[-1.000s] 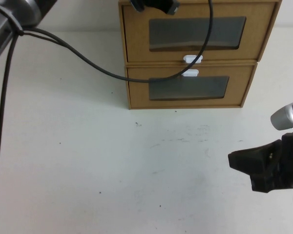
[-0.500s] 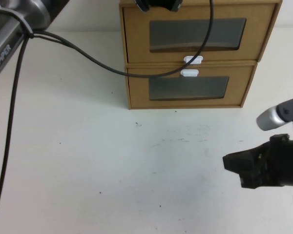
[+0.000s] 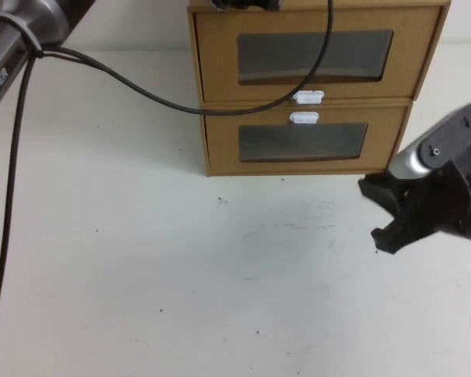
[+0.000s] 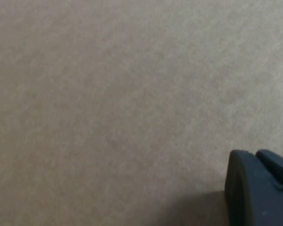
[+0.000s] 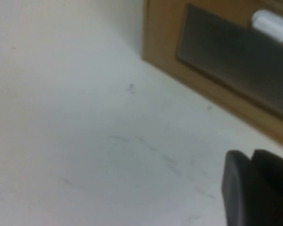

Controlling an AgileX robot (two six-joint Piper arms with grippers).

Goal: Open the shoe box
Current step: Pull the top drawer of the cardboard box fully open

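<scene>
In the high view, the brown cardboard shoe box (image 3: 217,71) stands at the top centre of the frame on the white desk (image 3: 141,259). It has two stacked fronts, each with a dark window, and both sit flush and closed. A small white handle (image 3: 308,97) sits at the lower edge of the upper front, and another white handle (image 3: 304,118) sits just below it on the lower front. The left tool (image 3: 243,4) shows only as a dark shape at the top edge, on the box's top. Its black cable (image 3: 125,82) sweeps from the upper left across the upper front. The right tool (image 3: 381,212) hovers at the right, near the box's lower right corner and apart from it, holding nothing. In the left wrist view, plain cardboard (image 4: 108,94) fills the frame and the left tool (image 4: 259,188) is dark at the lower right. In the right wrist view, the box's lower front (image 5: 160,37) and a handle (image 5: 271,23) lie at the upper right, and the right tool (image 5: 257,188) is at the lower right. How far open either tool is cannot be told.
</scene>
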